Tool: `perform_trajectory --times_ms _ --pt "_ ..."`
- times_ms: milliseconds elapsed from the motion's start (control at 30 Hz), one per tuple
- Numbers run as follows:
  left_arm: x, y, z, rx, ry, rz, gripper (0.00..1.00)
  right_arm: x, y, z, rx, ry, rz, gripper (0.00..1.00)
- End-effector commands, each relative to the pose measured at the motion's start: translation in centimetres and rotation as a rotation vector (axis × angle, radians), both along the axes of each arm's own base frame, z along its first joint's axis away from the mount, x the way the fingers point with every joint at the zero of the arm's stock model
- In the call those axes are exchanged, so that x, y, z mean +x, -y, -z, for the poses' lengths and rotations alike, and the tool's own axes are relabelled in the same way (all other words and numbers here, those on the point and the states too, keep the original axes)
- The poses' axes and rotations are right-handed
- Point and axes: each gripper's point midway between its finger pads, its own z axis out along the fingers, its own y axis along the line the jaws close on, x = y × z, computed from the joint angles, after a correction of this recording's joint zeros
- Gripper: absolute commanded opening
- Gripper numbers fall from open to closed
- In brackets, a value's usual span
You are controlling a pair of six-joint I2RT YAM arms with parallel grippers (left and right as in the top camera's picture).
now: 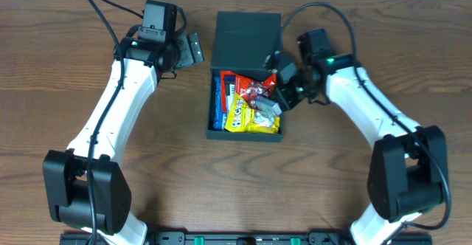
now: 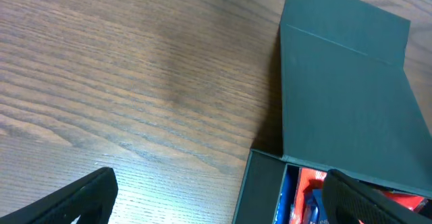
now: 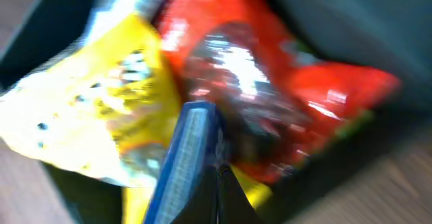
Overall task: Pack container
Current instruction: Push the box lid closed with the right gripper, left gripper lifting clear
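The lid point(image 1: 247, 32) on the container point(image 1: 243, 135) is flipped back for loading. Your left hand point(image 2: 221, 182) sits wide and empty beside it. Your right hand point(image 1: 282, 90) is down among the snack packets point(image 1: 247, 116), grip too blurry to tell.

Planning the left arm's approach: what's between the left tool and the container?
Nothing but a bare stretch of wooden table lies between the left tool and the container. The overhead view shows this, and the left wrist view agrees.

Soft, even light throughout; the right wrist's view into the container point(image 3: 351, 21) is badly motion-blurred.
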Motion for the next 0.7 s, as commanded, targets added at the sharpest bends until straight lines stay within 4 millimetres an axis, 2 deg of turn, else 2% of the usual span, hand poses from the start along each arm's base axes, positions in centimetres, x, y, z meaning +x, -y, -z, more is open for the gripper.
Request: perform_trajectory --times_ms 0,100,167,233,367,467,567,600,667 --pt "0.4 -1.1 -0.3 0.002 0.010 -0.027 0.96 -2.0 -1.8 -0.3 0.011 -0.043 -0.061 0.01" --pt "0.8 -2.6 -0.4 0.003 0.018 -0.056 0.95 -4.6 -1.8 0.0 -0.023 -0.133 -0.084 0.01" --pt "1.2 -3.3 -0.6 0.001 0.030 -0.071 0.95 -4.8 -1.8 -0.2 -0.023 -0.142 -0.077 0.01" --pt "1.9 -3.6 -1.0 0.012 0.067 -0.059 0.96 -4.2 -1.8 -1.3 -0.004 -0.118 -0.036 0.02" --pt "3.2 -3.4 -1.9 0.015 0.132 -0.053 1.00 -1.3 -1.3 -5.8 0.056 0.043 0.077 0.01" --pt "3.4 -3.4 -2.1 0.013 0.142 -0.053 0.82 2.3 1.9 -9.2 0.041 0.172 0.324 0.01" --pt "3.3 -3.3 -2.0 0.006 0.136 -0.050 0.73 5.0 5.3 -10.8 0.064 0.218 0.528 0.01" --pt "3.3 -3.1 -2.1 -0.006 0.137 -0.049 0.63 5.7 6.3 -10.9 0.076 0.218 0.574 0.01" --pt "3.4 -3.1 -2.1 -0.035 0.137 -0.087 0.36 6.7 7.9 -10.4 0.084 0.208 0.640 0.02"
